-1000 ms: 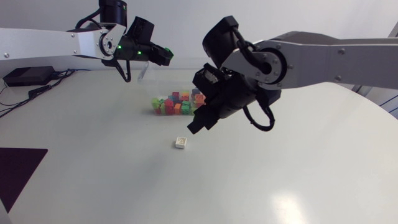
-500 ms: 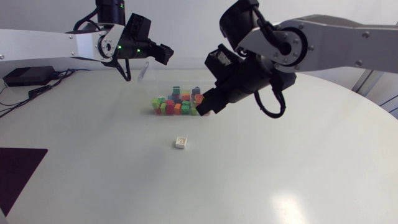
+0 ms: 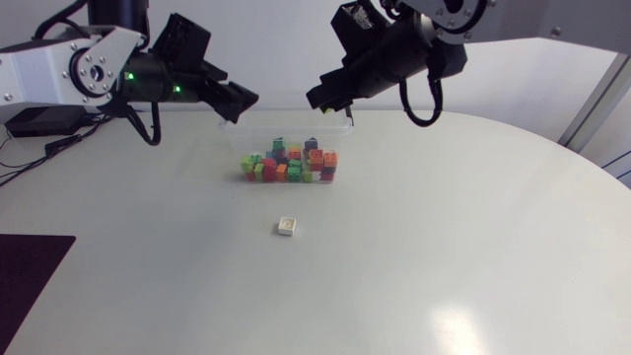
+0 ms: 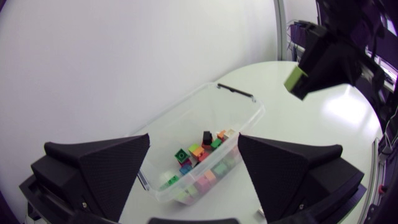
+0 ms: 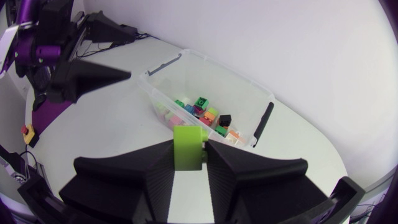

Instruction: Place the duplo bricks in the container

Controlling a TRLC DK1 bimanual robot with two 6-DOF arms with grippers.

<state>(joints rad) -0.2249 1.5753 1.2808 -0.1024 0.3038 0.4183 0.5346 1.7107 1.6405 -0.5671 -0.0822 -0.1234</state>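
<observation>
A clear plastic container [image 3: 237, 133] stands at the table's back middle with several coloured duplo bricks [image 3: 288, 163] inside. One white brick [image 3: 287, 228] lies on the table in front of it. My left gripper [image 3: 242, 102] hangs open and empty in front of the container and to its left; in the left wrist view its fingers [image 4: 93, 168] frame the container [image 4: 249, 112]. My right gripper [image 3: 320, 102] is in the air in front of the container, shut on a lime-green brick [image 5: 188, 147], which also shows in the left wrist view as a green brick [image 4: 296, 78].
A black lid handle [image 5: 261, 124] lies along the container's short side. White tabletop spreads wide in front of and to the right of the white brick. A dark mat [image 3: 25, 271] covers the front left corner.
My left gripper has opened and drawn back to the left. My right gripper has risen higher in front of the container, still holding the green brick.
</observation>
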